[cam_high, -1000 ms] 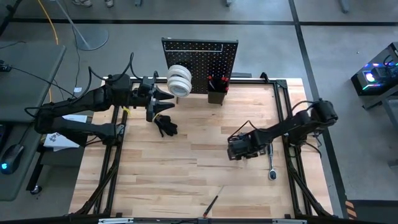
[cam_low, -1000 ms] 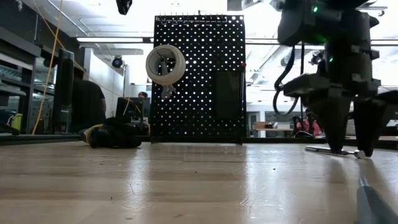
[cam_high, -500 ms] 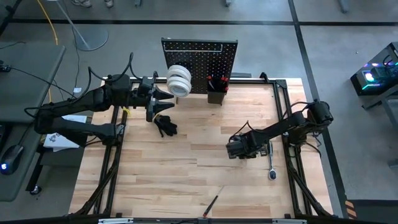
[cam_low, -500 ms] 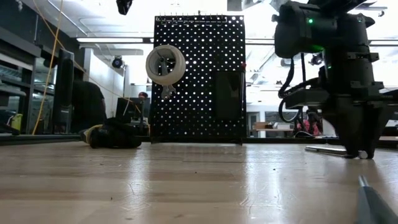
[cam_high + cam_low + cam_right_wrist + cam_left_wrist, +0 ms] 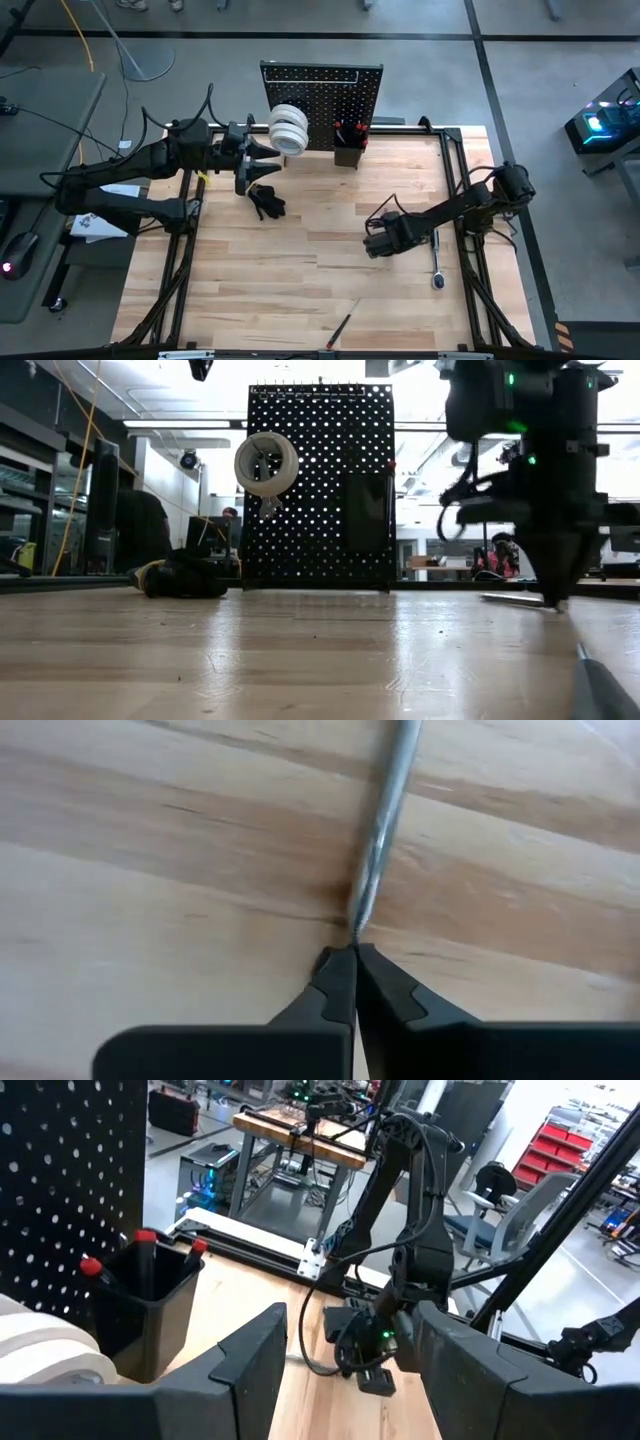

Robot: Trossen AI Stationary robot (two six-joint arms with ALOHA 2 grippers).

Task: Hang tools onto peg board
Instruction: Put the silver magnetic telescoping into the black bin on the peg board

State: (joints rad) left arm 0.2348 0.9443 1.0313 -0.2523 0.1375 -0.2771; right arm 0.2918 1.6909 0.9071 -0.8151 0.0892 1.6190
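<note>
The black peg board (image 5: 322, 92) stands at the table's far edge with white tape rolls (image 5: 288, 130) hung on it and red-handled screwdrivers in its bin (image 5: 348, 150). A silver ratchet (image 5: 438, 265) lies flat on the table at the right. My right gripper (image 5: 352, 952) points down at the table, shut, its tips right at the end of a separate thin silver rod. My left gripper (image 5: 348, 1355) is open and held up beside the tape rolls, with nothing between its fingers. My right gripper comes from above with its shut fingertips (image 5: 338, 970) down at the table, in line with the rod's end (image 5: 357, 925). I cannot tell whether that end is caught between the tips or only lies against them. The ratchet lies flat on the wood.
A black glove-like bundle (image 5: 266, 201) lies on the table near my left gripper. A slim screwdriver (image 5: 340, 327) lies by the near edge. Black frame rails (image 5: 470, 270) run along both sides of the table.
My right gripper has shut: its fingers stood apart on either side of the thin silver rod's end and now meet at the table there. Its wrist has tipped a little. The ratchet lies where it was.
</note>
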